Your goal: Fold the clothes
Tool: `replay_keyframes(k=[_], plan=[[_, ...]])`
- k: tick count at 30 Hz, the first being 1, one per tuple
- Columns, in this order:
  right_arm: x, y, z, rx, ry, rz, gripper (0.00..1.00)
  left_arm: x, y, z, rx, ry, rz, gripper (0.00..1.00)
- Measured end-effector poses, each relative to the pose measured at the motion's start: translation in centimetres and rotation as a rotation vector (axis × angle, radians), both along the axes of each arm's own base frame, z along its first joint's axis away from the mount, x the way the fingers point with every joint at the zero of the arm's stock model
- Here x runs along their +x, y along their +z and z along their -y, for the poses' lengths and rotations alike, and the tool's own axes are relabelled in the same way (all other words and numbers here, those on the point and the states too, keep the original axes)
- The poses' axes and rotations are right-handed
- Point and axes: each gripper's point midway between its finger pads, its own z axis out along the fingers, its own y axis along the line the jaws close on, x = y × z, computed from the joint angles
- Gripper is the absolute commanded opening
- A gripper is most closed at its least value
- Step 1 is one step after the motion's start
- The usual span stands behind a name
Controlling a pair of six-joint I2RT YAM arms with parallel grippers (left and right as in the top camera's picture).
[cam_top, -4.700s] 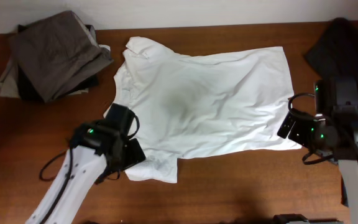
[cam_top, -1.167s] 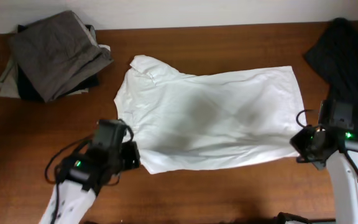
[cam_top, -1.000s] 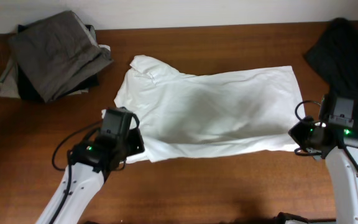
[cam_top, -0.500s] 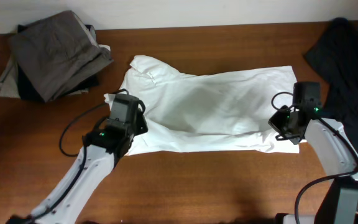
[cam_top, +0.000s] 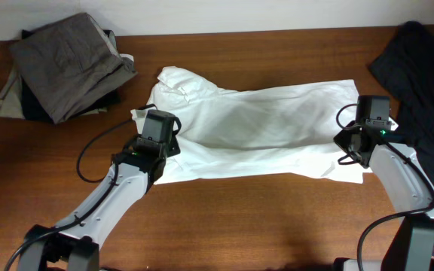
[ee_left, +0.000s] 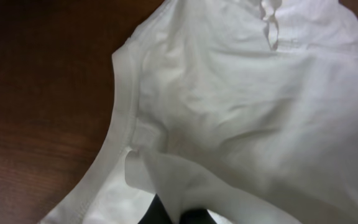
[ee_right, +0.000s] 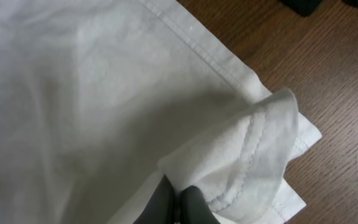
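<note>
Both arms have drawn in over the table since a second ago, carrying the near edge of the white T-shirt inward. The shirt lies mid-table, its long axis running left to right, collar to the left and hem to the right. Folded grey-brown trousers sit at the far left, a dark garment at the far right. By the sleeve, the left fingers are clamped on a fold of the shirt; the right fingers pinch its hem corner.
</note>
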Motion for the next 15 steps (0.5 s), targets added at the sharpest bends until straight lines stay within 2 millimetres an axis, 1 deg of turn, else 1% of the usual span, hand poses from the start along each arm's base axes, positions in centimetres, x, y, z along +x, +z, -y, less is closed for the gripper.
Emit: replay_keyframes(k=[4, 6, 7, 8, 9, 10, 11, 12, 13, 15], plan=[[0.1, -0.1, 0.0, -0.001, -0.001, 0.002, 0.05, 0.5, 0.4, 0.1, -0.003, 0.003, 0.026, 0.04], [0.4, -0.6, 0.1, -0.002, -0.002, -0.004, 0.05, 0.6, 0.5, 0.1, -0.005, 0.003, 0.031, 0.05], [0.5, -1.1, 0.2, -0.002, -0.003, -0.010, 0.05, 0.8, 0.6, 0.2, -0.009, 0.003, 0.042, 0.07], [0.7, -1.5, 0.2, -0.001, -0.002, -0.015, 0.10, 1.1, 0.9, 0.3, -0.015, 0.003, 0.059, 0.15], [0.9, -1.7, 0.2, -0.001, -0.002, -0.012, 0.31, 1.4, 1.2, 0.4, -0.021, 0.003, 0.077, 0.31], [1.1, -1.8, 0.2, -0.001, -0.004, -0.008, 0.63, 1.5, 1.3, 0.4, -0.023, 0.004, 0.082, 0.61], [1.1, -1.8, 0.2, -0.001, -0.004, -0.007, 0.85, 1.6, 1.4, 0.4, -0.018, -0.001, 0.088, 0.93], [1.1, -1.8, 0.2, -0.001, -0.004, -0.008, 0.97, 1.7, 1.5, 0.4, -0.015, -0.001, 0.094, 0.99], [1.1, -1.8, 0.2, -0.001, -0.005, -0.007, 0.99, 1.8, 1.6, 0.4, -0.014, 0.001, 0.098, 0.99], [1.0, -1.8, 0.2, -0.001, 0.000, -0.010, 0.99, 1.8, 1.6, 0.3, -0.010, 0.005, 0.101, 0.99]])
